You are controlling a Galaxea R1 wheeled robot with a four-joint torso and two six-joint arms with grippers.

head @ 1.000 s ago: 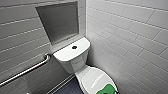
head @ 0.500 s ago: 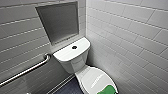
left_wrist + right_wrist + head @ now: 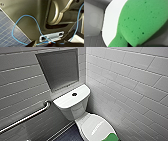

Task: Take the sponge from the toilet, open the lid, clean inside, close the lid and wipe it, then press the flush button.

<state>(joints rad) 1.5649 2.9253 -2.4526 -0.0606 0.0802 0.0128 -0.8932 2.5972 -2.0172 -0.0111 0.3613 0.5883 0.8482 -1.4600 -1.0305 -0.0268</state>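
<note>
The toilet (image 3: 75, 109) is seen from above in the head view, set in a corner of grey tiled wall (image 3: 130, 84), with a metal grab bar (image 3: 27, 117) fixed to one side and a recessed niche (image 3: 60, 69) above the tank (image 3: 71, 98). The lid (image 3: 93, 127) is shut and lies flat over the bowl. The sponge (image 3: 110, 137) is found at the lid's front edge, held in the right gripper just over the white plastic. In the right wrist view the sponge (image 3: 142, 21) is seen very close and large, with the lid (image 3: 112, 20) beneath and beside it, so the right arm is judged to be right at the sponge. The right gripper is already clamped on the sponge. The left gripper is spread open; in the left wrist view a blue cable (image 3: 25, 16) is looped across the robot's own body above dark tiled floor (image 3: 7, 32). The first step, picking up the sponge, is judged to be in hand, since the lid is not yet opened and the flush button (image 3: 74, 94) on the tank is untouched. A firm hold on the soft sponge is to be kept next, and it should be lifted well clear of the lid's front edge.
</note>
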